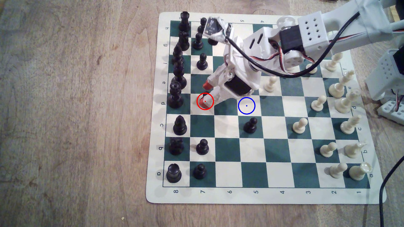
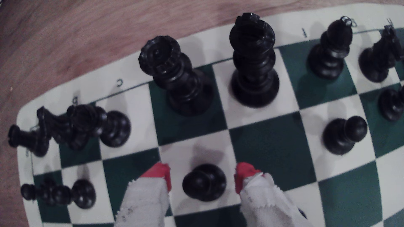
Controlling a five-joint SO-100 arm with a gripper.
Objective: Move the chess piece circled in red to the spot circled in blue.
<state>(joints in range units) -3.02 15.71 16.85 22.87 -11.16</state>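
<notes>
Small glossy black pawn, light, rigid and slippery, is standing on a cream square of the vinyl board beside the black back row; red-tipped fingers are straddling it, released. Grasp at the narrow neck.

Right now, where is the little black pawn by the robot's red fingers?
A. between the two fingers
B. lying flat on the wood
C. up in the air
A: in the wrist view the pawn stands on its white square with a red fingertip on each side, gaps showing.

White arm, red-tipped fingers
</notes>
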